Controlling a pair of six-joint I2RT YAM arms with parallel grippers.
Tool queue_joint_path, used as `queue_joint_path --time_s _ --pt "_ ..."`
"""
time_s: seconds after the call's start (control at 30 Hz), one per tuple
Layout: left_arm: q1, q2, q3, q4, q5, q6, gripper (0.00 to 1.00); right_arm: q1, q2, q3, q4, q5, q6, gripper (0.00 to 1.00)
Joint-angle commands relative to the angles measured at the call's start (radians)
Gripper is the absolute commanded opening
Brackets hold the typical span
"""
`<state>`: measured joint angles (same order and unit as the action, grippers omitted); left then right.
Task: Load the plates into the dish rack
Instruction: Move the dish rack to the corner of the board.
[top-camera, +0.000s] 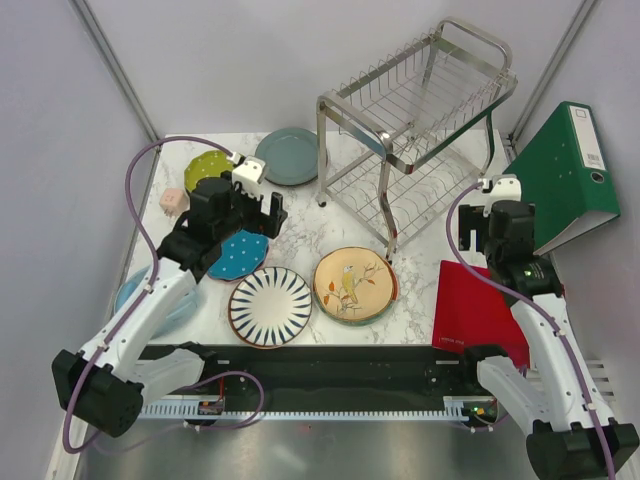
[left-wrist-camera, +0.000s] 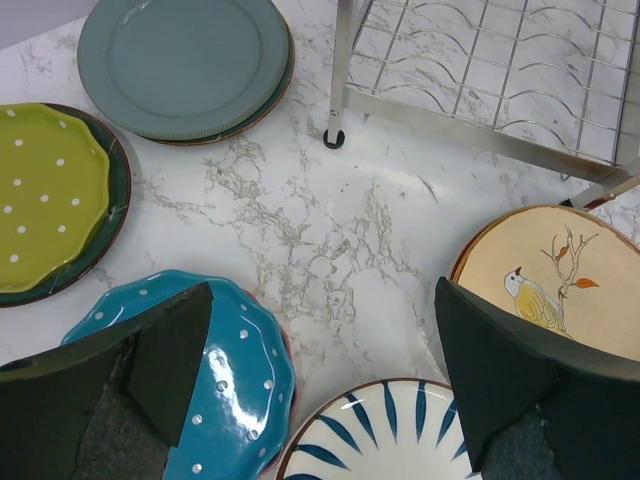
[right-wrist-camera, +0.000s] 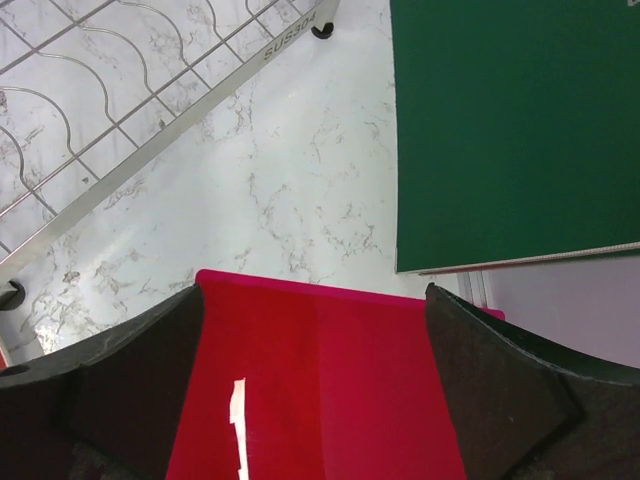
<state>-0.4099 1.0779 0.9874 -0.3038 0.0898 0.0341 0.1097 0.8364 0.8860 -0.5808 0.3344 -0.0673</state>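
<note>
I have the left gripper (left-wrist-camera: 322, 385) spread wide and holding nothing, hanging over the white marble table (top-camera: 310, 225) above the right rim of the teal plate with white dots (left-wrist-camera: 240, 380). The right gripper (right-wrist-camera: 315, 385) is equally wide and empty over the flat red mat (right-wrist-camera: 300, 330) at the table's right edge, beside the green binder (right-wrist-camera: 515, 125). The two-tier steel wire dish rack (top-camera: 420, 130) stands at the back right corner, no plate in it that I can see. Flat on the table lie the teal one, the white plate with dark radial stripes (top-camera: 270, 306) and the tan bird plate (top-camera: 354, 284) toward the near edge, the lime dotted plate (top-camera: 208, 172) and grey-blue plate (top-camera: 287, 156) toward the back left. My worry: these glazed rims lie low over the marble, so a finger may skid off rather than get under. The teal and grey-blue ones seem to sit on other plates, which a lift could drag along.
</note>
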Motion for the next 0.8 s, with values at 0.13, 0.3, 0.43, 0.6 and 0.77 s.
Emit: queue_joint_path --time_s 0.13,0.3,0.43,0.6,0.77 --pt "-0.001 0.08 0.065 0.098 -0.041 0.038 0.98 -0.008 -0.109 -0.05 0.154 -0.21 -0.232 0.98" --pt "-0.001 0.1 0.06 0.134 -0.029 0.009 0.97 -0.097 -0.045 -0.039 0.226 -0.315 -0.207 0.98" --pt "-0.001 0.123 0.053 0.178 -0.033 0.009 0.97 -0.311 0.048 -0.022 0.285 -0.605 -0.148 0.98" --pt "-0.001 0.137 0.014 0.273 -0.024 0.013 0.95 -0.51 0.281 0.102 0.327 -0.857 -0.124 0.98" --pt "-0.001 0.16 -0.053 0.408 0.02 0.021 0.97 -0.591 0.446 0.172 0.489 -1.067 -0.144 0.95"
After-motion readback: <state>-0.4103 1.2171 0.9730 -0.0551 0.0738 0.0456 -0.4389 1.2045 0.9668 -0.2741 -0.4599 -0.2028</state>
